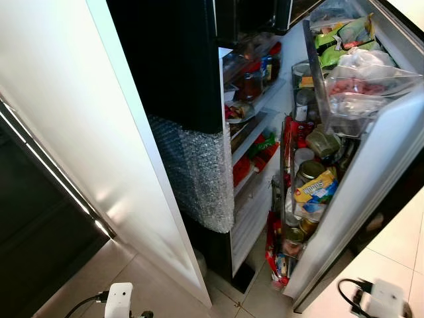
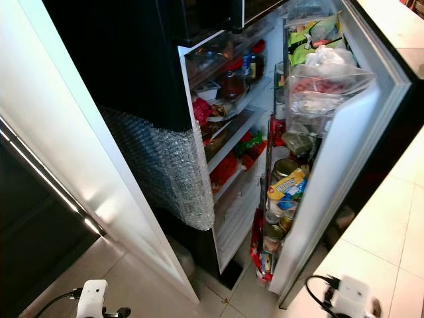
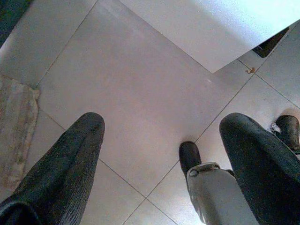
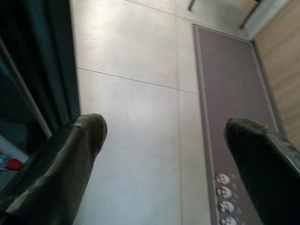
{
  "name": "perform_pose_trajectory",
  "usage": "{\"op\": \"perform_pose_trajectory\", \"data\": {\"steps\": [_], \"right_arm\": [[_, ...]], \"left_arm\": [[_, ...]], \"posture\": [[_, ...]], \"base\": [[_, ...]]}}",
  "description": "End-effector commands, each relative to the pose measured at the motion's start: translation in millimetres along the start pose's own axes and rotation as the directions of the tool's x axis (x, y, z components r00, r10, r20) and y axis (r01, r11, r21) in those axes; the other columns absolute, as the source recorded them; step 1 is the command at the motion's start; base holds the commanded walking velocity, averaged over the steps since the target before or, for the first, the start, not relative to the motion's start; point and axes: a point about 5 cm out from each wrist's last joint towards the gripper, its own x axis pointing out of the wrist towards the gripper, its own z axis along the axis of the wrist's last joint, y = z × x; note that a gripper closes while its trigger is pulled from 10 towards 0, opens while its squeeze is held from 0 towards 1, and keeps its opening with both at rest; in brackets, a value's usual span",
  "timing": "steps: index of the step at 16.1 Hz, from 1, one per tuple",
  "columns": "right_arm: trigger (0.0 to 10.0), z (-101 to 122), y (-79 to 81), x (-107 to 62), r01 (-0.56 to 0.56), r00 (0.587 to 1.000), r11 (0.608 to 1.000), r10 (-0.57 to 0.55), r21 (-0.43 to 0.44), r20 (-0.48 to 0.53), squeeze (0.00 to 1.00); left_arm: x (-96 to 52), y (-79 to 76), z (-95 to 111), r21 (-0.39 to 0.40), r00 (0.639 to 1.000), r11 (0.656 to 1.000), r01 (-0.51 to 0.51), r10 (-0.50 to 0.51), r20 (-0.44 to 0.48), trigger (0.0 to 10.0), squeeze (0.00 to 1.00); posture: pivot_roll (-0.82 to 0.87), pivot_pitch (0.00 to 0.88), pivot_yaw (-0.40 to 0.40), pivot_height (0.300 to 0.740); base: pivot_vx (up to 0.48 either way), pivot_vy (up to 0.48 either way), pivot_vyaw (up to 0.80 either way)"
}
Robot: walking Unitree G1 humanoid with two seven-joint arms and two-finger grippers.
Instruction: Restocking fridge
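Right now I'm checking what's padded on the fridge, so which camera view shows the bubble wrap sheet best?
The left eye view: the clear bubble wrap sheet on the black fridge side wall is near centre, its lower edge plain. The right eye view shows the same sheet further left. Both wrist views look down at floor tiles, with no wrap.

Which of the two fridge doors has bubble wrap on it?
Neither fridge door: bubble wrap covers the black side wall of the fridge. The right fridge door has none; its racks hold jars and packets.
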Motion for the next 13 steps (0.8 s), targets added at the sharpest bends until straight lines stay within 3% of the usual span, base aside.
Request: {"op": "perform_pose_trajectory", "data": {"steps": [1, 4, 9, 13], "right_arm": [[10.0, 0.7, 2.0, -0.4, -0.03, 0.999, 0.999, 0.03, -0.022, 0.015, 0.0], [10.0, 6.2, 7.4, 1.9, -0.087, 0.996, 0.995, 0.088, -0.049, 0.031, 0.0], [10.0, 25.2, 32.5, 5.2, -0.264, 0.96, 0.962, 0.269, -0.075, 0.076, 0.0], [10.0, 45.8, 60.8, 3.4, -0.437, 0.885, 0.893, 0.449, -0.111, 0.126, 0.0]], "left_arm": [[-1.0, 3.5, -4.3, -0.009, 1.0, 1.0, -0.006, 0.005, -0.017, 10.0, 0.0], [-0.9, 3.4, -4.0, -0.009, 1.0, 1.0, -0.005, 0.004, -0.016, 10.0, 0.0], [-0.9, 3.0, -3.8, -0.015, 1.0, 1.0, -0.002, 0.001, -0.012, 10.0, 0.0], [-0.9, 3.1, -3.6, -0.014, 1.0, 1.0, -0.002, 0.002, -0.012, 10.0, 0.0]], "posture": [[-0.17, 0.02, 0.107, 0.74], [-0.17, 0.02, 0.108, 0.74], [-0.16, 0.021, 0.109, 0.74], [-0.16, 0.021, 0.11, 0.74]], "base": [[0.0, 0.0, 0.0], [0.0, 0.0, 0.0], [0.0, 0.0, 0.0], [0.0, 0.0, 0.0]]}}
